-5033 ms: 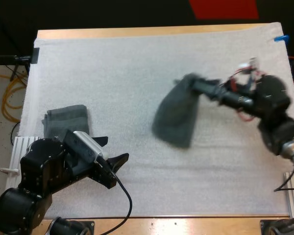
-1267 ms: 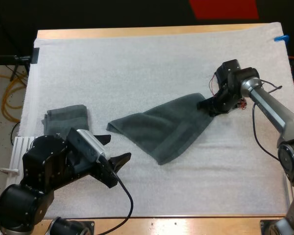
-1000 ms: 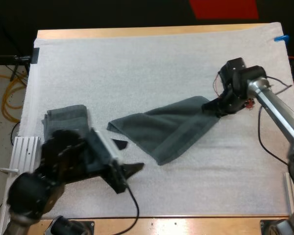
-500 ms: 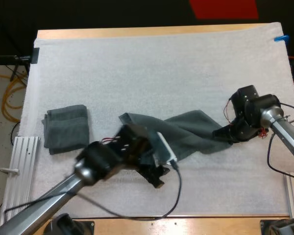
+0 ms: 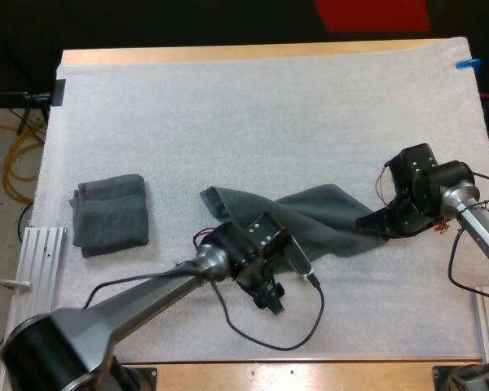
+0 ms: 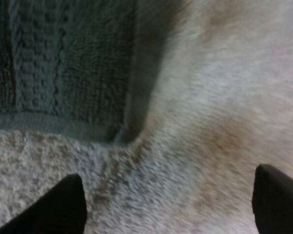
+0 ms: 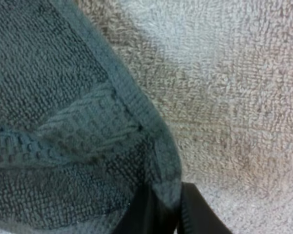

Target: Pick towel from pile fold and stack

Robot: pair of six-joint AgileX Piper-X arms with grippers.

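Observation:
A dark grey-green towel [image 5: 310,218] lies spread and rumpled across the middle of the white mat. My right gripper [image 5: 368,226] is shut on its right corner; in the right wrist view the towel's hem [image 7: 136,122] is pinched between my black fingers [image 7: 195,214]. My left gripper [image 5: 270,295] hovers low over the mat at the towel's near edge, open. In the left wrist view its fingertips [image 6: 63,204] stand wide apart just short of a towel corner [image 6: 112,131]. A folded towel [image 5: 110,213] rests at the mat's left.
The white mat [image 5: 253,114] covers most of the wooden table [image 5: 228,52]. A metal rail [image 5: 28,269] runs along the mat's left near edge. My left arm stretches diagonally from the lower left across the mat's front.
My right gripper spread the towel on the mat and drew its corner nearer and to the right. My left arm reached from the lower left out to the towel's near edge.

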